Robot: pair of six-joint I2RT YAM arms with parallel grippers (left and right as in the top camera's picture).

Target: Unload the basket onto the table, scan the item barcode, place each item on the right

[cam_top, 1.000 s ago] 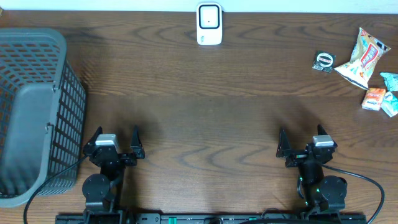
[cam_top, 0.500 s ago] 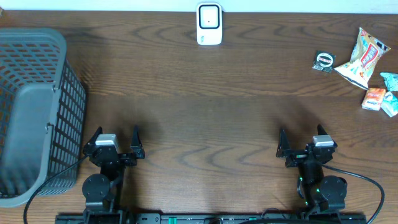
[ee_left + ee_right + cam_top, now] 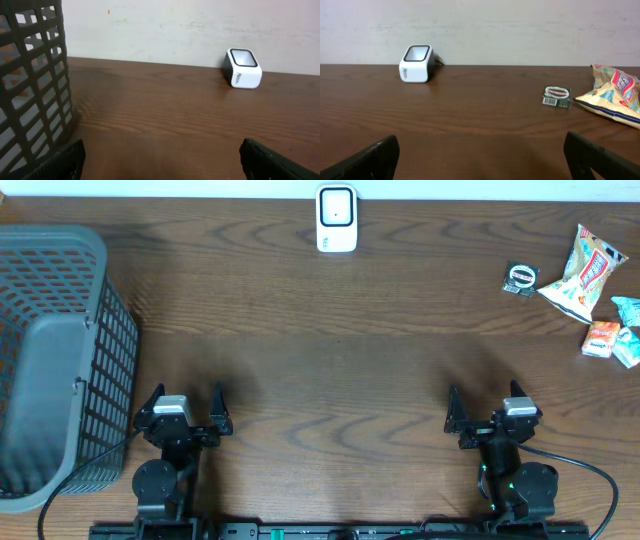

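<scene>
A white barcode scanner (image 3: 337, 218) stands at the middle of the table's far edge; it also shows in the left wrist view (image 3: 242, 68) and the right wrist view (image 3: 416, 63). The items lie at the far right: a small dark green packet (image 3: 521, 278) (image 3: 557, 97), a snack bag (image 3: 581, 273) (image 3: 615, 97), an orange packet (image 3: 601, 338) and teal packets (image 3: 627, 330). My left gripper (image 3: 188, 395) (image 3: 162, 162) rests open near the front edge, nothing between its fingers. My right gripper (image 3: 484, 398) (image 3: 481, 160) is open too, empty, far short of the items.
A large grey mesh basket (image 3: 50, 360) (image 3: 30, 90) fills the left side of the table, close beside my left arm. A pale wall runs behind the table's far edge.
</scene>
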